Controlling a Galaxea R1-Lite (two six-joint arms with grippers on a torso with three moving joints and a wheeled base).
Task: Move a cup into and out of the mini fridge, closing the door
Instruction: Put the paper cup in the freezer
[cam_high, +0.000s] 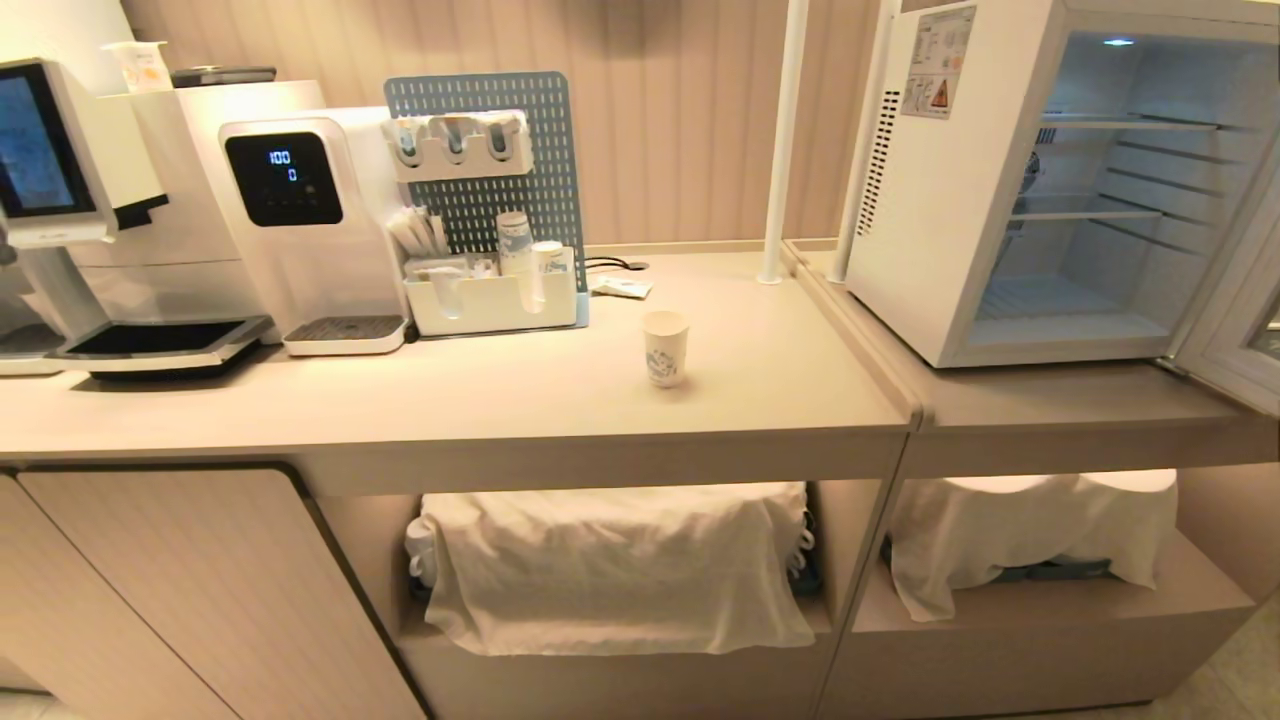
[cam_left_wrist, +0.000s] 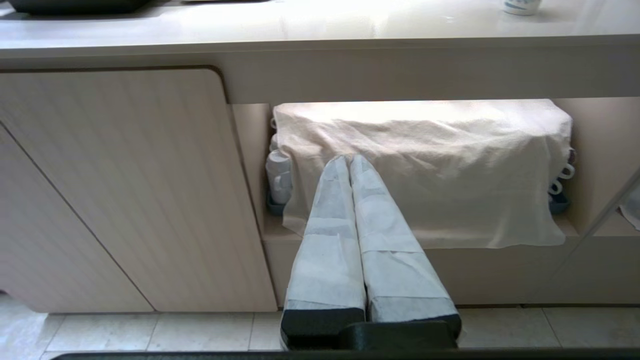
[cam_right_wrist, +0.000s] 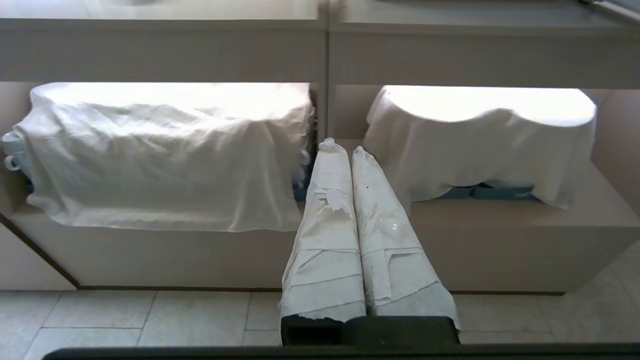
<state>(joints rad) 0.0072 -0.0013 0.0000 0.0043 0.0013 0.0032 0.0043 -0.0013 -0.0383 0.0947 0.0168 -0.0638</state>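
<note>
I see the small blue-printed white paper cup (cam_high: 665, 347) alone on the long beige surface (cam_high: 500, 400), the white mini fridge's (cam_high: 940, 230) door (cam_high: 1235, 330) open, and my left hand (cam_left_wrist: 348, 161) and right hand (cam_right_wrist: 344, 150) both closed, empty.

The cup (cam_high: 665, 347) is standing on the desk (cam_high: 500, 400); the mini fridge (cam_high: 1050, 190) is sitting at its two o'clock, the door (cam_high: 1240, 320) hanging open.

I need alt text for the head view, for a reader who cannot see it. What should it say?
A small paper cup stands alone on a beige counter, left of a white mini fridge whose door is swung open, showing bare wire shelves. A coffee machine and a water dispenser stand at the left.
</note>
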